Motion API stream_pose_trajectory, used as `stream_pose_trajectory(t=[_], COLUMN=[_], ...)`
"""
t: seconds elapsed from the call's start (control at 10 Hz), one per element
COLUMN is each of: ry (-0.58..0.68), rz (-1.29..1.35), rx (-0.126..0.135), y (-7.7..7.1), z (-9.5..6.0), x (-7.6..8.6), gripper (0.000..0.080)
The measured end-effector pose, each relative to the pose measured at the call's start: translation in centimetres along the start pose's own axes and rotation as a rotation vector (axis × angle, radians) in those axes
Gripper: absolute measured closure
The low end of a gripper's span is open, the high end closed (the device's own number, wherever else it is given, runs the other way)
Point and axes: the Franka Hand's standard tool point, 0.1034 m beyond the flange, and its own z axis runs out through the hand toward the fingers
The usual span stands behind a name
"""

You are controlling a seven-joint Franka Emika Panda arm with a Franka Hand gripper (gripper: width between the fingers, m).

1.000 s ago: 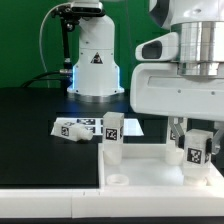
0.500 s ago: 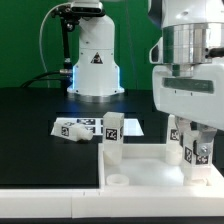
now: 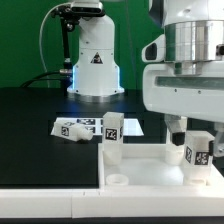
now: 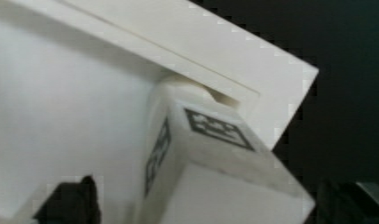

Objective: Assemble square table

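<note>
End effector released, straddling the leg standing upright, long axis vertical, on the tabletop.

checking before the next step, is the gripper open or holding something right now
gripper: open, with a finger on either side of the upright leg and a gap showing, so not clamped on it
</note>
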Motion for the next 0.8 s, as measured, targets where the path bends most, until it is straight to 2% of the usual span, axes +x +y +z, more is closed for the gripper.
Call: stream_pose_trajectory(t=[0.1, 0.3, 0.4, 0.6, 0.7, 0.8], ry=[-0.007, -0.003, -0.001, -0.016, -0.013, -0.013], rz=[0.028, -0.126, -0.224, -0.669, -0.639, -0.599], rx=[-0.009, -0.013, -0.015, -0.031, -0.030, -0.031], y=[-0.37, -0.09, -0.13, -0.20, -0.17, -0.17], z=[-0.39, -0.20, -0.24, -0.58, -0.51, -0.46], x=[-0.83, -0.59, -0.60, 0.01, 0.06, 0.01], gripper=[0.0164, 0.0152, 0.0151, 0.0151, 0.0151, 0.0303])
